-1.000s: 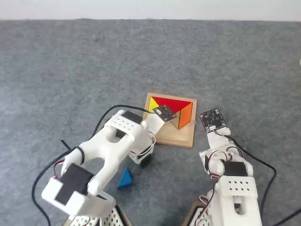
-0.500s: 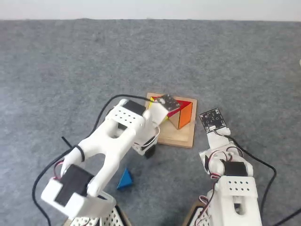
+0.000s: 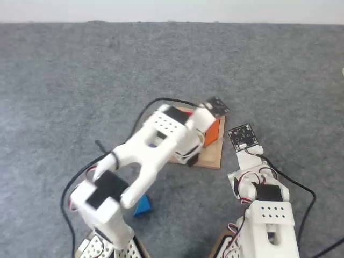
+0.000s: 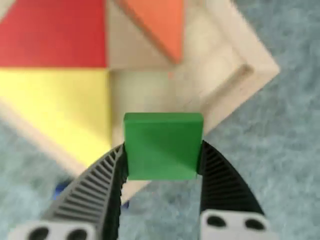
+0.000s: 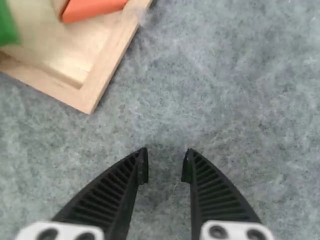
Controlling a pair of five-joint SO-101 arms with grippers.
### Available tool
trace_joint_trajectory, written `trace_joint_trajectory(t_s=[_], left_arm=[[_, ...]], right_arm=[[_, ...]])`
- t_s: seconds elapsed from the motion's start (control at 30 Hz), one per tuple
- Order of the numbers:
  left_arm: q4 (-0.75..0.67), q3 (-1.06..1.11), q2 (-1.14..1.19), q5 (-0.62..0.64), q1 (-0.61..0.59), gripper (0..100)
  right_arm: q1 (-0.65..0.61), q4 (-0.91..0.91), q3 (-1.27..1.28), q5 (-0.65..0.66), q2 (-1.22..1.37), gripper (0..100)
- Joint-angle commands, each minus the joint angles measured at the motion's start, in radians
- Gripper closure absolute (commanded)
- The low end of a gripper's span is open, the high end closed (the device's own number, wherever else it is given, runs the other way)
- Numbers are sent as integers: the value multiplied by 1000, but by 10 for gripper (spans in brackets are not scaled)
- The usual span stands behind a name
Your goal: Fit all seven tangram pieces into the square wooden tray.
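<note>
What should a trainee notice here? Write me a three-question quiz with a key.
1. The left tool grips: A) a green square piece B) an orange triangle C) nothing.
2. True or false: the right tool is empty, over the grey carpet.
3. Fill in: the loose piece on the carpet outside the wooden tray is coloured ____.
Key: 1 A; 2 true; 3 blue.

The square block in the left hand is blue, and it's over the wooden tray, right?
Not quite. The square block pinched in the left hand is green, not blue, as the left wrist view shows. The rest is right: it is over the wooden tray.
</note>
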Motion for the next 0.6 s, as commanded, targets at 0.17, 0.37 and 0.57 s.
trace_joint_trajectory(t_s=[0.17, 0.37, 0.57], left_arm=[[-21, -177, 115, 12, -71, 887], [9, -182, 123, 8, -89, 809], [34, -183, 121, 3, -81, 805]], right_arm=[[-7, -16, -5, -9, -19, 864], [-7, -16, -5, -9, -19, 864], [-7, -16, -5, -9, -19, 864]])
